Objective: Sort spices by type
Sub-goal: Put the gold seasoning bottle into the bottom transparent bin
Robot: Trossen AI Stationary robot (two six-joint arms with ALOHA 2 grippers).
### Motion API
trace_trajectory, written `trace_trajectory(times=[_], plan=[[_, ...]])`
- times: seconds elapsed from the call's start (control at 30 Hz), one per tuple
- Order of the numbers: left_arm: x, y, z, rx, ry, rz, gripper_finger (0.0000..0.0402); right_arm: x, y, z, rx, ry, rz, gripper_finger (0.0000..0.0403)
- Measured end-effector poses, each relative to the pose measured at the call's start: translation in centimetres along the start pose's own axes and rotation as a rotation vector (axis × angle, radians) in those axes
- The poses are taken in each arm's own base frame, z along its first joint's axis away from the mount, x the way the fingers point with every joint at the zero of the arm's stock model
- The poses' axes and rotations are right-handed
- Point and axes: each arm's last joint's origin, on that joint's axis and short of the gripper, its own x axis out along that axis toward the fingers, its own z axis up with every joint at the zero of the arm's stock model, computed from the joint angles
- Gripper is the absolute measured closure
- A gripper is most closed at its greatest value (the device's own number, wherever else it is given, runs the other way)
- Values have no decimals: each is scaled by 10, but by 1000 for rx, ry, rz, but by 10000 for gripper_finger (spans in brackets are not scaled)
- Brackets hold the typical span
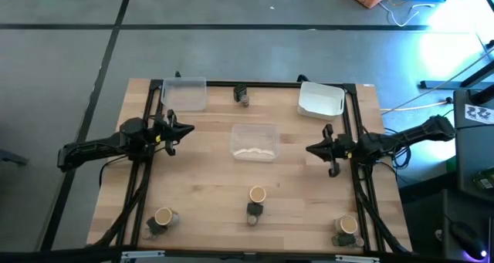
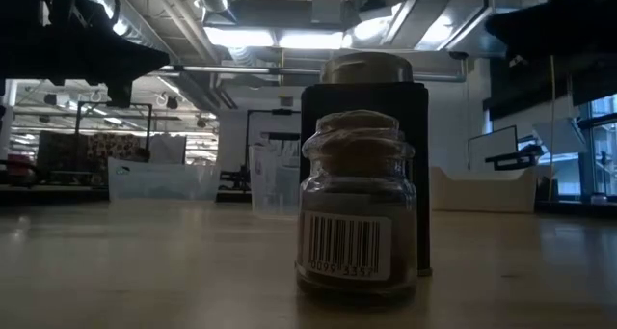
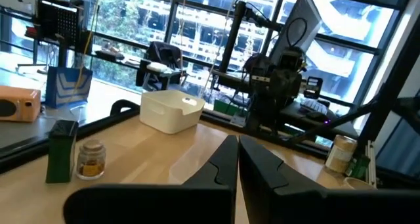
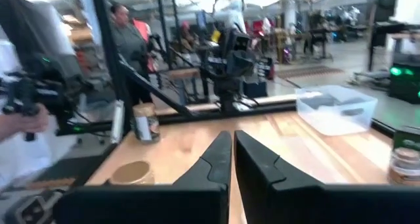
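Wooden table [image 1: 201, 193] amid grey-floored, ceiling-lit workshop.

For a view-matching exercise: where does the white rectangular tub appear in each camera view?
High: white tub, far right corner.
Low: right background.
Left wrist: across the table.
Right wrist: not in it.
Landmark: far-edge spice pair, also in left wrist.
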Motion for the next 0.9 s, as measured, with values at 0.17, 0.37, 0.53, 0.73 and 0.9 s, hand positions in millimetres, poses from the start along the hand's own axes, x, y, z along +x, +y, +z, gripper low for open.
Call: trace_trajectory(times=[0.17,0.37,0.53,0.73,0.9], plan=[[0,0,0,0,1,0,398,28,9,15,-52,87,-8,382],[0,0,0,2,0,0,398,65,21,26,-68,149,-1,382],[0,0,0,1,0,0,398,97,31,29,-73,185,13,372],[0,0,0,-3,0,0,398,136,45,21,-51,264,130,284],[0,0,0,-44,1,-1,398,167,56,11,-44,341,233,167]])
